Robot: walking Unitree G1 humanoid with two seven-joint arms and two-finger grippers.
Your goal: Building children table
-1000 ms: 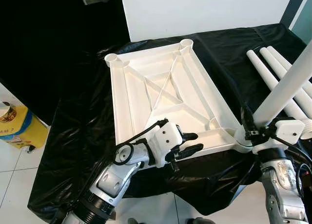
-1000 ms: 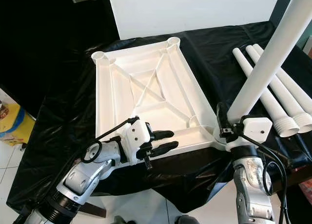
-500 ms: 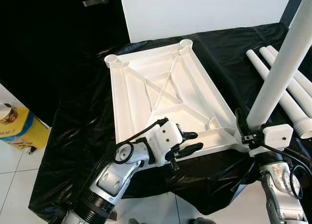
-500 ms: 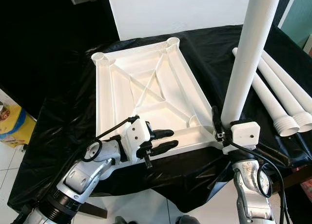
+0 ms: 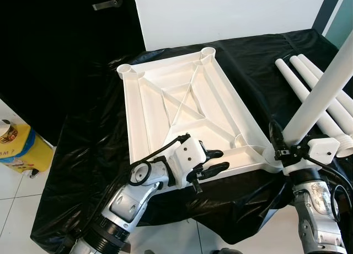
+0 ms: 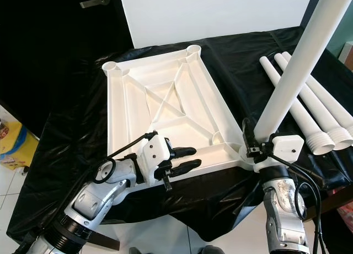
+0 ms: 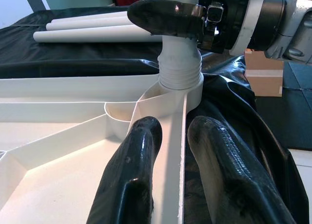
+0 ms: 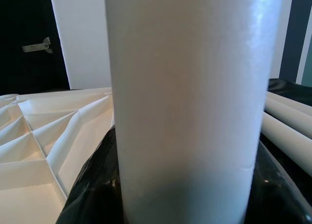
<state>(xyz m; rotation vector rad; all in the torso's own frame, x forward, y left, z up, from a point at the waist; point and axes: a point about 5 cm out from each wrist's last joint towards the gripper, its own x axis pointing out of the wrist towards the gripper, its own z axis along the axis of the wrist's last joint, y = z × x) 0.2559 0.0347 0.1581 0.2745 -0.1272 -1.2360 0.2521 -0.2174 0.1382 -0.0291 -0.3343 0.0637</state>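
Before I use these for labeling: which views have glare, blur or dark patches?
Right wrist view: the table leg sits so close it is soft, with sheen along its side. Left wrist view: near fingers blurred, socket sharp. Eye views: sharp, black cloth glints, tabletop bright but readable.

Access around upturned tabletop [image 5: 182, 105]

Open from above across ribbed underside. Near edge taken by left gripper [image 5: 218, 161], fingers astride rim. Near right corner blocked by tilted leg [image 6: 292, 77] and right gripper [image 6: 248, 146]. Right side obstructed by three spare legs [image 6: 300, 107] lying on black sheet [image 5: 88, 154].
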